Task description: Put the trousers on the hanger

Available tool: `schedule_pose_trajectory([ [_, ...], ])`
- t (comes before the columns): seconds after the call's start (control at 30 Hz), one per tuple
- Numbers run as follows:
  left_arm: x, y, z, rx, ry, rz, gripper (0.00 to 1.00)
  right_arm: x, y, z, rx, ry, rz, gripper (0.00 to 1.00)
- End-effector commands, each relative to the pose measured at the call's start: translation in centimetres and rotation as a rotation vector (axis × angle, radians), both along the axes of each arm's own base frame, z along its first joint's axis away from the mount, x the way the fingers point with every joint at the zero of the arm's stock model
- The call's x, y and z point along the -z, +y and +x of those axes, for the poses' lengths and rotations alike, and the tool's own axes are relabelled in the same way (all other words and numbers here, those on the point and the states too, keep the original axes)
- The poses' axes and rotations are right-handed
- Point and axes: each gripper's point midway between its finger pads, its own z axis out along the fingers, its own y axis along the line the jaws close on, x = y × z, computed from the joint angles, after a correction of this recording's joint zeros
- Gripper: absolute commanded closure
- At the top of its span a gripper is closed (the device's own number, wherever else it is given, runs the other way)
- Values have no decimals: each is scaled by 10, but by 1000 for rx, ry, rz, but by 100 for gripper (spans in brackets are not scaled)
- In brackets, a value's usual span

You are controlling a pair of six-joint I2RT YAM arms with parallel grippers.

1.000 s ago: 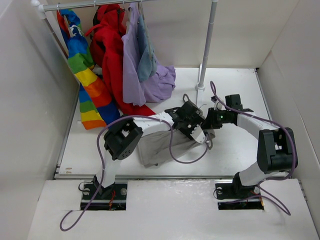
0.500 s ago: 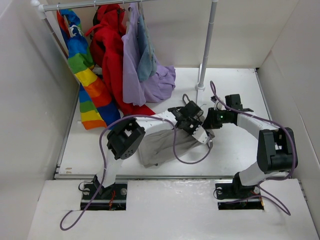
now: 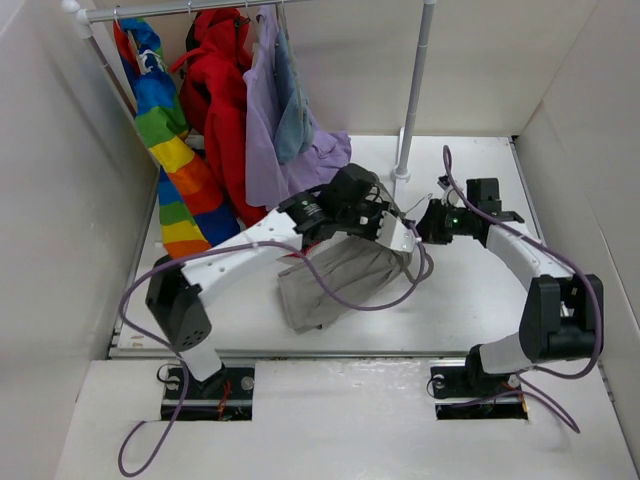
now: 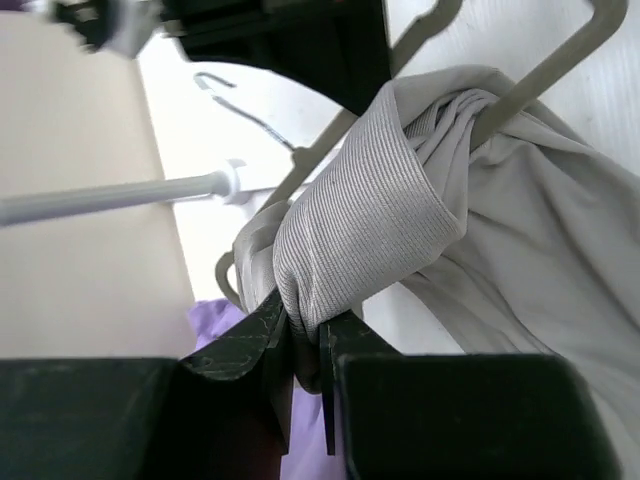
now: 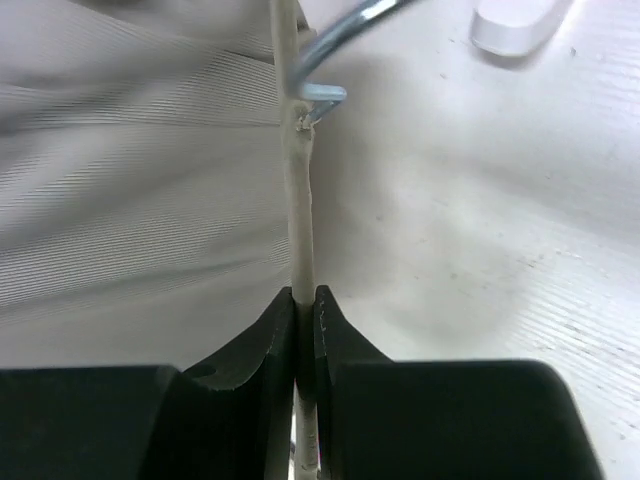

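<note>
Trousers [image 4: 370,210] being pinched in left claw [image 4: 305,335], apparently draping over hanger [image 5: 299,220] being clamped in right claw [image 5: 303,300].

Two robot arms built from smooth white links joined by chunky black joint housings. The left arm [image 3: 240,257] and the right arm [image 3: 515,250] each trail a thin purple cable [image 3: 370,308] that hangs in loose loops along its length. Each rises from a black base plate [image 3: 205,388] fixed with round bolts, with red and orange wiring beside it. A small green light [image 3: 452,213] glows at the right wrist. The left claw [image 4: 305,335] and the right claw [image 5: 305,305] have matte black, wedge-shaped fingers.
</note>
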Motion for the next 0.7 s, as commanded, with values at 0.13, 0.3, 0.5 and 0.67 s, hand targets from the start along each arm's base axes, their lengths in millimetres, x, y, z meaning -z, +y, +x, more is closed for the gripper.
schedule_pose_trajectory([
  [0.13, -108, 37, -14, -145, -87, -217, 100, -31, 8, 9, 59, -98, -76, 100],
  [0.3, -122, 59, -20, -192, -141, -226, 100, -28, 25, 7, 58, -87, -127, 100],
  [0.5, -62, 94, -38, -146, -173, -113, 100, -43, 13, 0, 94, -110, -129, 100],
  [0.67, -23, 108, -56, -101, -173, -79, 79, -73, 26, 0, 42, -139, -126, 100],
])
